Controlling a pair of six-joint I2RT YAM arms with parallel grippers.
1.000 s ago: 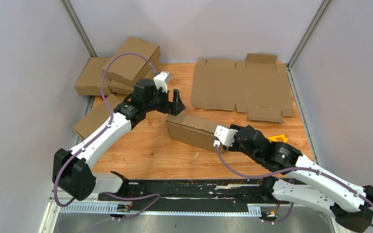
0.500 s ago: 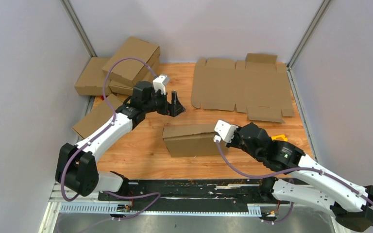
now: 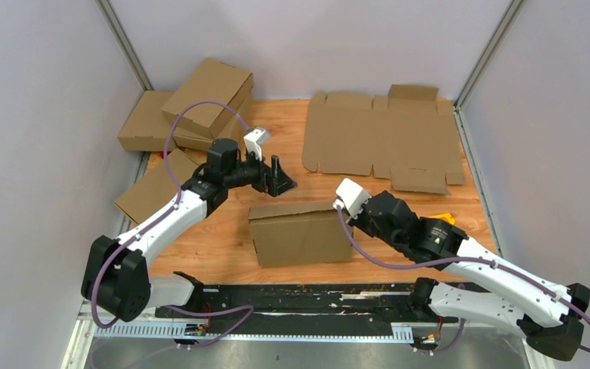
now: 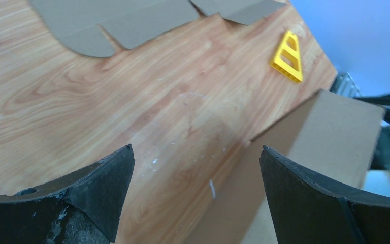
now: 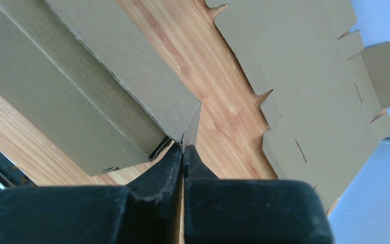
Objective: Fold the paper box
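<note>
Top view: the paper box [image 3: 299, 237] is held up at a tilt over the table [image 3: 200, 244] near its middle, towards the near edge, between your two arms. Its long side runs left to right, turned slightly.

Right claw [image 5: 184, 148]: at the box's right end. You see its two fingers pressed together, with the thin edge of a box panel running down into their tips, so it is clamped on the paper box at that corner. In the top view the fingers themselves are hidden behind the wrist and the box end.

Left claw [image 3: 276, 177]: just beyond the far long edge of the box, towards its left half, apart from the cardboard. Its fingers stand wide apart and hold nothing. In the left wrist view, bare wood shows between them and the box reaches in at the lower right, beside the right-hand finger.

The box is plain brown corrugated cardboard, shallow and rectangular. A broad flat panel faces up and a narrower strip runs along its far edge. In the right wrist view a dark gap shows between the panels at the held corner.

Also in view: a flat cardboard blank [image 3: 380, 142] with flaps at the far right; folded boxes [image 3: 200, 100] piled at the far left; a yellow triangular piece [image 4: 288, 57] on the table near the right arm.
</note>
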